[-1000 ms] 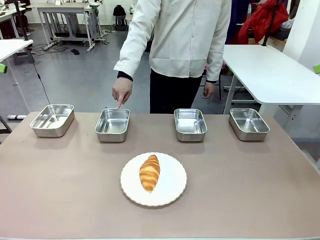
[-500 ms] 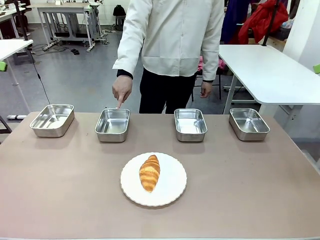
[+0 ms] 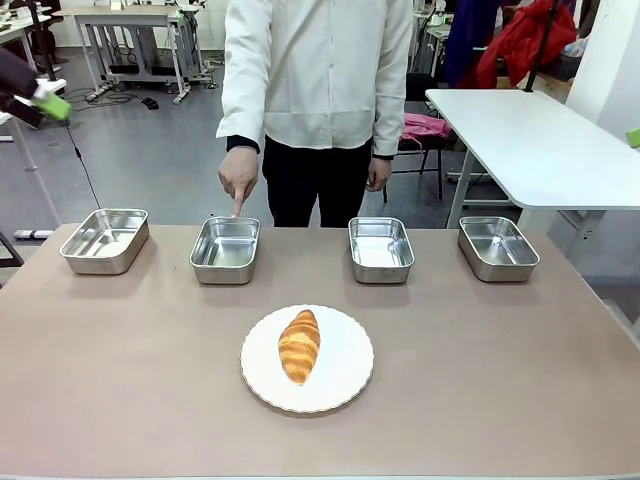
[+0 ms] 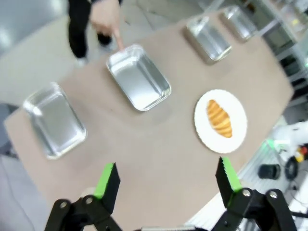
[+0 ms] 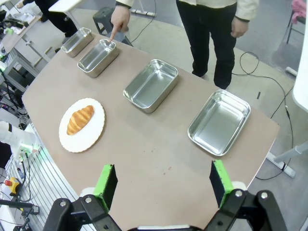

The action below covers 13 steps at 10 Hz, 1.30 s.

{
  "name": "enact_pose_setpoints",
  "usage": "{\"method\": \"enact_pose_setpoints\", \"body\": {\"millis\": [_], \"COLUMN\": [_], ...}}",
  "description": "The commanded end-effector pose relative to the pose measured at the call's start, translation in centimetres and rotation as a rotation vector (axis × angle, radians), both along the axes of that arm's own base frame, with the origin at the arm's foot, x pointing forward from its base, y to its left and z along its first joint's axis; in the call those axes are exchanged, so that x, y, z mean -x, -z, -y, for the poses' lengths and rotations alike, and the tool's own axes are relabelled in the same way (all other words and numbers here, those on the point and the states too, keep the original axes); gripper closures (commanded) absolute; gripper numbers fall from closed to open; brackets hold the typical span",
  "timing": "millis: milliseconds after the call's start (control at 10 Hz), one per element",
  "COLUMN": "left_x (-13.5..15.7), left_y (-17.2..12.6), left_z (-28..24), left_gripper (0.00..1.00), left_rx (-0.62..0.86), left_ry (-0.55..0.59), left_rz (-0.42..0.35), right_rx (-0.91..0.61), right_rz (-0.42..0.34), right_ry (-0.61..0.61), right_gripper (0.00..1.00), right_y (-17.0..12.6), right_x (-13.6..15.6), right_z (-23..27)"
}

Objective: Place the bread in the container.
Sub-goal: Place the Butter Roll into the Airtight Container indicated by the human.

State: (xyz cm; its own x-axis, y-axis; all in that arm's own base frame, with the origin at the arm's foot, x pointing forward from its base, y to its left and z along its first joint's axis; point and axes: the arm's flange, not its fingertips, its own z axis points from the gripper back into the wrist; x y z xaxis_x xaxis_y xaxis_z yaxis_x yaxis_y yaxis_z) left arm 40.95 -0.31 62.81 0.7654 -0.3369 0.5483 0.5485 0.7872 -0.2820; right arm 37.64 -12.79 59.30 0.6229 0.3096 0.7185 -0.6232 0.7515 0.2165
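The croissant (image 3: 299,345) is found lying lengthwise in the middle of the round white scalloped plate (image 3: 345,388), near the robot's edge of the bench (image 3: 500,390). It is untouched and set clear of everything else, so it can be taken from above.

Beyond it, four shallow steel trays are lined up along the far side, well apart from one another, so one has to be singled out. And that is being done: the person's hand (image 3: 239,180) is held just over the far rim of the second tray from the left (image 3: 224,272), index finger pointed down into it. This tray is judged to be the container meant. The leftmost tray (image 3: 100,262), the third tray (image 3: 381,272) and the rightmost tray (image 3: 497,270) are left unmarked; all four are empty.

The left gripper (image 4: 166,163) is held high above the bench, its jaws spread wide with nothing between them, with plate and pointed-at tray both kept in sight below. The right gripper (image 5: 161,166) is likewise raised, spread and empty. No grasp is begun yet; a descent onto the croissant, across its narrow width, is what is called for next.
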Motion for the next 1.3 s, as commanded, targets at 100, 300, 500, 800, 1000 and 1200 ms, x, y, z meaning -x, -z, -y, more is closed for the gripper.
{"method": "enact_pose_setpoints", "body": {"millis": [100, 300, 500, 800, 1000, 1200], "left_x": [1.7, 1.8, 1.8, 2.3, 2.3, 2.3], "left_y": [1.9, 5.5, 8.8, 10.2, 10.2, 10.2], "left_z": [9.9, 17.4, 22.3, 23.9, 23.9, 23.9], "left_gripper": [0.00, 0.00, 0.00, 0.00, 0.00, 0.00], "left_rx": [-0.059, -0.098, -0.056, -0.092, -0.092, -0.092], "left_ry": [-0.040, -0.048, -0.039, -0.032, -0.032, -0.032], "left_rz": [-0.154, -0.212, -0.273, -0.263, -0.263, -0.263], "right_rx": [-0.018, -0.018, -0.018, -0.018, -0.018, -0.018], "right_rz": [0.017, 0.017, 0.017, 0.017, 0.017, 0.017], "right_ry": [-0.011, -0.011, -0.011, -0.011, -0.011, -0.011], "right_gripper": [0.00, 0.00, 0.00, 0.00, 0.00, 0.00], "right_y": [-0.1, -0.1, -0.1, -0.1, -0.1, -0.1], "right_x": [-0.1, -0.1, -0.1, -0.1, -0.1, -0.1], "right_z": [0.0, 0.0, 0.0, 0.0, 0.0, 0.0]}}
